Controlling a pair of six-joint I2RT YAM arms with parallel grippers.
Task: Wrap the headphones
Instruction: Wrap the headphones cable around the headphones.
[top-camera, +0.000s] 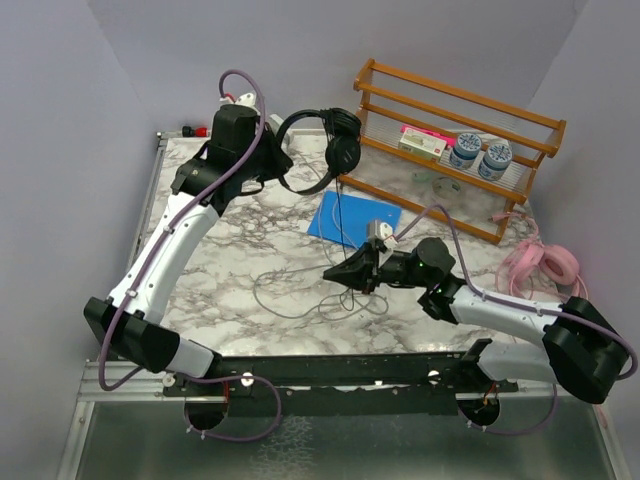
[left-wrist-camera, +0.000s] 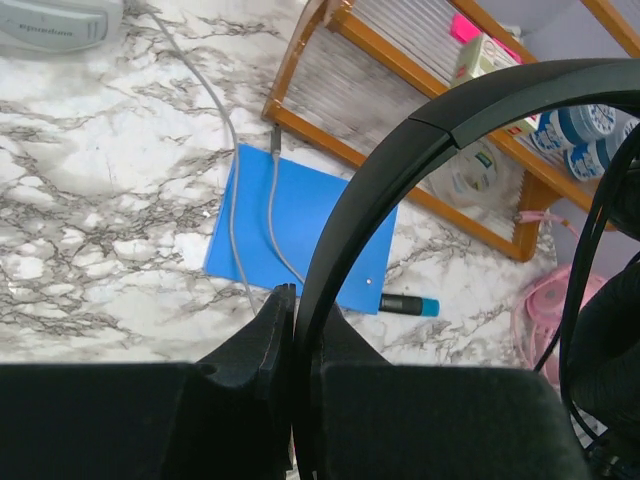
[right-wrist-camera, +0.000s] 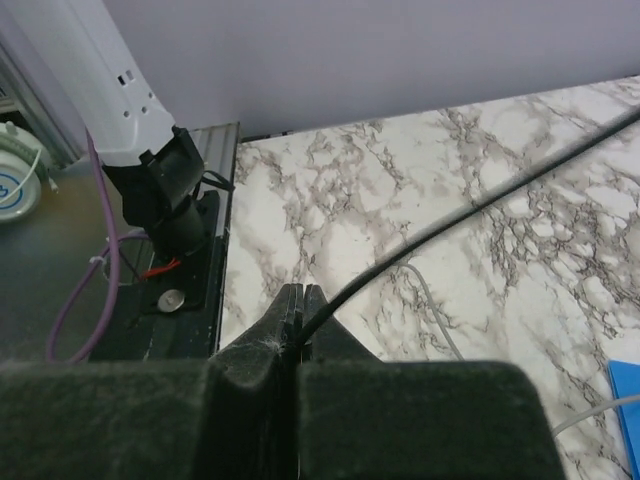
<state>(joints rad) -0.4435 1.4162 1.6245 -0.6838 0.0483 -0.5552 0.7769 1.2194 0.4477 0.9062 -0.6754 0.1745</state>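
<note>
Status: partway, no pair is fully wrapped as far as I can see.

- Black on-ear headphones (top-camera: 335, 140): held in the air over the far middle of the marble-pattern worktop (top-camera: 260, 240). Left gripper (left-wrist-camera: 303, 308) is clamped on the headband (left-wrist-camera: 400, 170), fingers closed down to the band's thickness.
- Right gripper (right-wrist-camera: 300, 295): fingers fully pinched together on the thin black cable (right-wrist-camera: 480, 205), well above the worktop's centre. The cable runs taut and straight out of the pinch. I see some turns around the cups, so the winding is partly done.
- Grey-white over-ear headphones (left-wrist-camera: 50, 25): far-left corner, mostly hidden behind the left arm. Their grey cable (left-wrist-camera: 230, 150) trails loose across a blue sheet (top-camera: 352, 218) and ends in a plug at the sheet's far edge, by the rack. Not wrapped.
- Pink over-ear headphones (top-camera: 540, 265): at the right edge, beside the wooden rack (top-camera: 460, 130). Pink cable (top-camera: 503, 216) lies out by the rack foot, so probably untouched.

Materials: the headband is a smooth, matte, rigid plastic arc, and the cups look padded. The black cable is very thin and round, so it is likely slippery and prone to kinks. The gripper pads are fuzzy black foam. The worktop is glossy and veined.
</note>
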